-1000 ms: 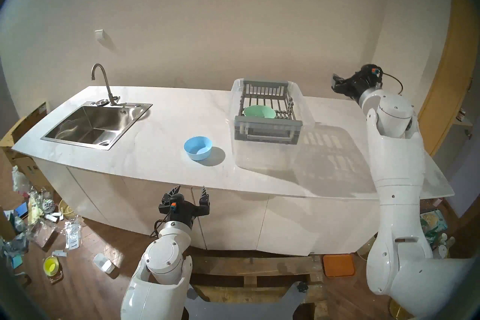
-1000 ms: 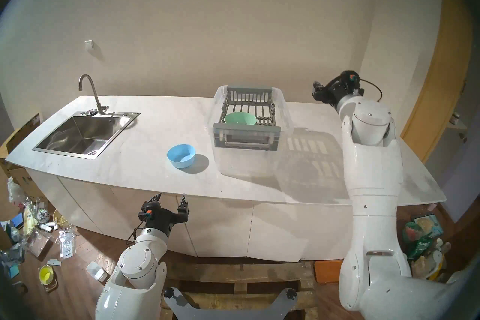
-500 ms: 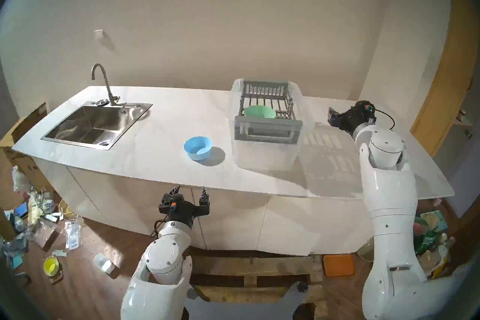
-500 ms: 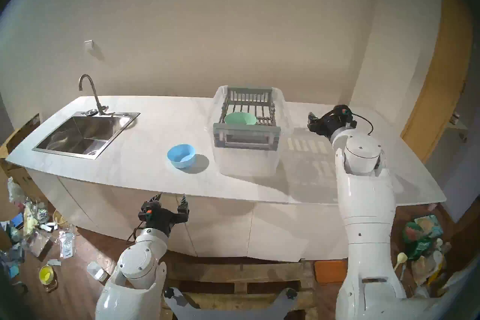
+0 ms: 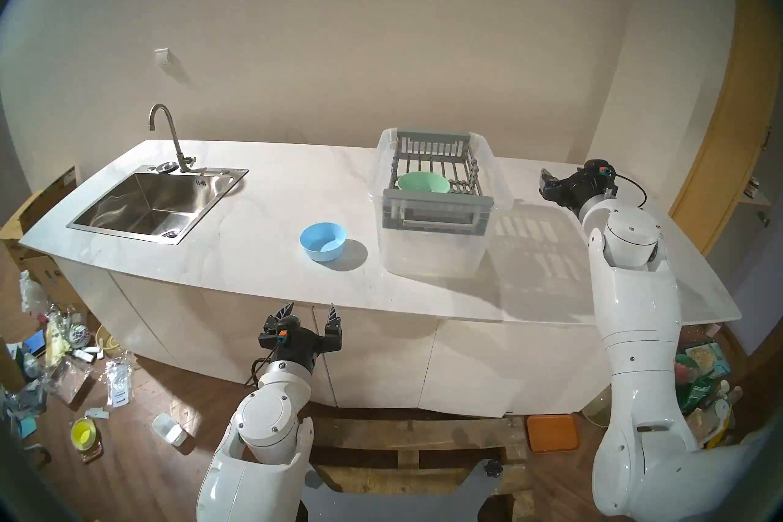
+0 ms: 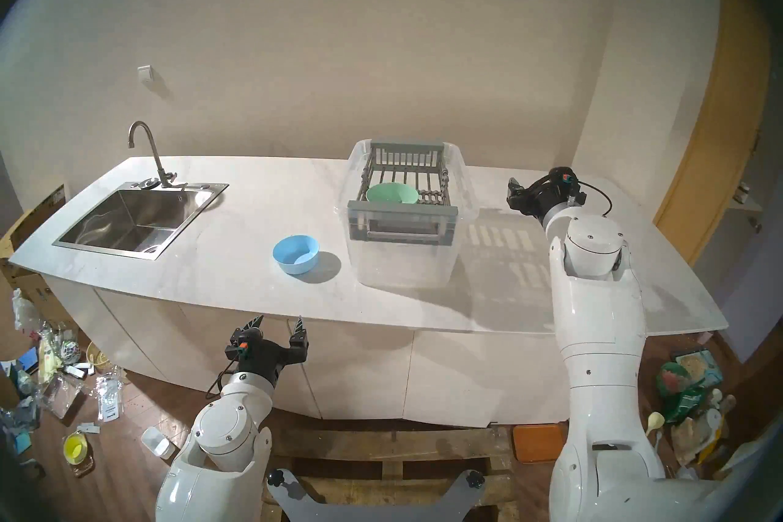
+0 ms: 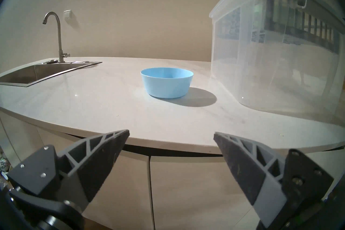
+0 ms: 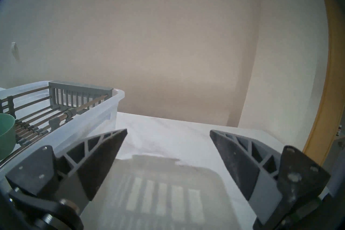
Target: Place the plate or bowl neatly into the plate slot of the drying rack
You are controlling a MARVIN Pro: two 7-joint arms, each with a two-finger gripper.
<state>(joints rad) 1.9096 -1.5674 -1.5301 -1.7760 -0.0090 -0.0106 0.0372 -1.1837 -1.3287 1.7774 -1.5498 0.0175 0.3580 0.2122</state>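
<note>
Right gripper [image 5: 546, 183] dropped beside drying rack [image 5: 436, 186], splayed, empty. Left gripper [image 5: 311, 311] splayed: approach blue bowl [image 5: 323, 240] at 12 o'clock, pinch rim.

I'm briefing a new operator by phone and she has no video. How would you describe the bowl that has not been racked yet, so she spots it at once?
Start at the white countertop, between the steel sink and the clear plastic tub that holds the grey drying rack. The blue bowl stands upright there, alone on the bare top. The green bowl, its only lookalike, sits inside the rack.
</note>
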